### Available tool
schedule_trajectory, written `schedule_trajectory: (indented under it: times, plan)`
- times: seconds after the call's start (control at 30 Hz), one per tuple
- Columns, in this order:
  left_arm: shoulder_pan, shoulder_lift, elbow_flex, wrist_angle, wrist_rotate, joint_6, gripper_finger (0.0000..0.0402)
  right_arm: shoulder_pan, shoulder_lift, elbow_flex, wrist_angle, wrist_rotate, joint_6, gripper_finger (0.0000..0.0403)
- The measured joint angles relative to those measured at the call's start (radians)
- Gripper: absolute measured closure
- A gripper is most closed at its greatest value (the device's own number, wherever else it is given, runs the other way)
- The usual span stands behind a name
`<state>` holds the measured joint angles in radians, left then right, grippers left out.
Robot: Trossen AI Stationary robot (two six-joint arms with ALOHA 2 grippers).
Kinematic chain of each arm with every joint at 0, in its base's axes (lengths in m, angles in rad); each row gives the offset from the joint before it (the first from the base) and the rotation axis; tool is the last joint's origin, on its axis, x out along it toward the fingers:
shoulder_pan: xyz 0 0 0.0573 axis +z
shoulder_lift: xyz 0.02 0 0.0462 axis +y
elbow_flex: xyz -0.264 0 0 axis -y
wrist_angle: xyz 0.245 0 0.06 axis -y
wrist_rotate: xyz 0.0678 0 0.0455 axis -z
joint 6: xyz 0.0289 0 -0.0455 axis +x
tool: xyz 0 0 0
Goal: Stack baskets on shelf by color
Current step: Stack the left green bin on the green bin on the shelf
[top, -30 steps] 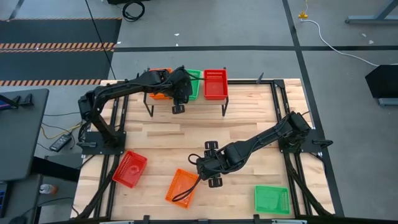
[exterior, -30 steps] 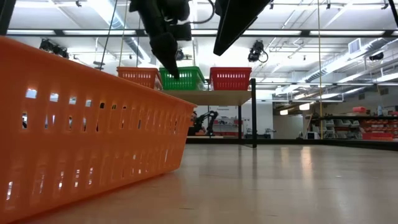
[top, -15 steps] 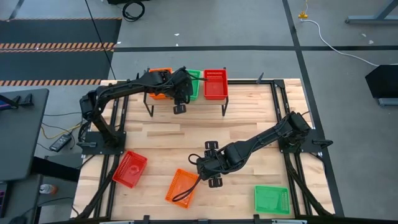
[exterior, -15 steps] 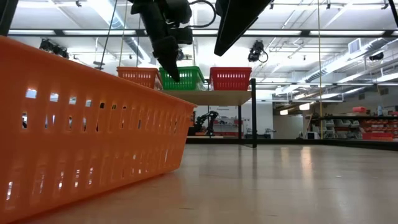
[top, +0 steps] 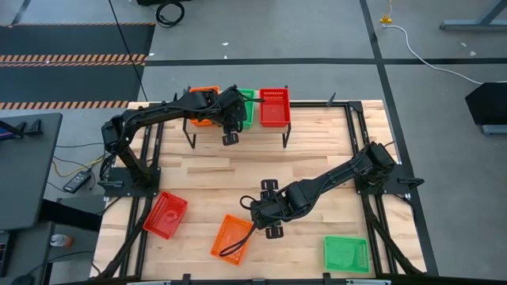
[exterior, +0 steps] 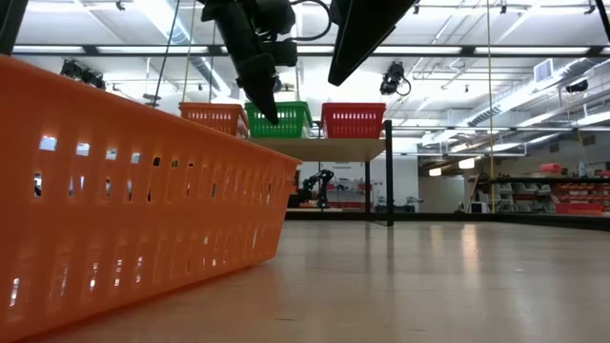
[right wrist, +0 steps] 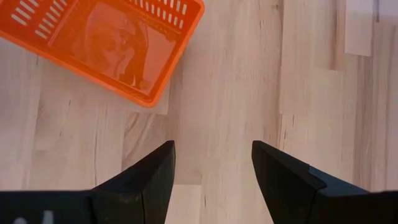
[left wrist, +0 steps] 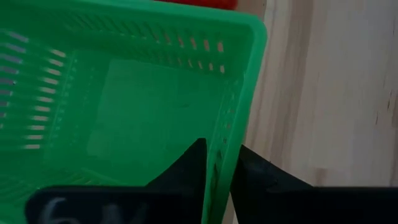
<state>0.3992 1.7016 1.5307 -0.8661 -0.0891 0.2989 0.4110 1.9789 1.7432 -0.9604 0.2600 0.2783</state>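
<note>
On the shelf (exterior: 324,150) stand an orange basket (exterior: 212,117), a green basket (exterior: 284,118) and a red basket (exterior: 353,119) side by side. My left gripper (top: 230,120) reaches down to the green basket (left wrist: 124,106) and is shut on its wall. My right gripper (top: 265,209) hangs open and empty over the tabletop, next to a loose orange basket (top: 230,238), which lies flat on the table and also shows in the right wrist view (right wrist: 118,43). My left gripper pinches the green basket's near short wall (left wrist: 222,140), close to its left corner, one finger (left wrist: 194,163) inside the basket and the other (left wrist: 250,167) outside. The fingers come slanting down from the table's left. The basket sits level at the shelf top.
A red basket (top: 165,214) lies on the table at the near left and a green basket (top: 346,254) at the near right. Bare wood (top: 238,166) lies between the shelf and my right arm.
</note>
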Motion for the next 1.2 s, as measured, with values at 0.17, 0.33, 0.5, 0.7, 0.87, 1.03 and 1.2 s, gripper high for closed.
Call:
schedule_trajectory:
  times: [0.17,0.33,0.5,0.7,0.87,1.03,1.2]
  plan:
    - [0.000,0.000,0.000,0.000,0.000,0.001,0.0334,0.000,0.000,0.000,0.000,0.000,0.000,0.0184]
    - [-0.003,-0.001,0.050,-0.001,0.000,0.011,0.0326,0.000,0.000,0.000,0.000,0.000,0.001,0.0184]
    - [-0.017,-0.001,0.132,-0.026,0.000,0.026,0.0311,0.000,0.000,0.000,-0.001,0.000,0.010,0.0184]
    - [-0.027,-0.002,0.200,-0.109,-0.001,0.026,0.0299,0.002,0.000,0.000,-0.006,0.000,0.018,0.0184]
    - [-0.028,-0.002,0.225,-0.185,-0.037,0.027,0.0300,0.006,0.000,0.000,-0.006,-0.002,0.018,0.0184]
    - [-0.027,-0.002,0.240,-0.230,-0.050,0.036,0.0305,0.006,0.000,0.000,-0.006,0.000,0.018,0.0184]
    - [-0.024,-0.015,0.243,-0.233,-0.052,0.028,0.0313,0.006,0.000,0.000,-0.008,0.000,0.018,0.0184]
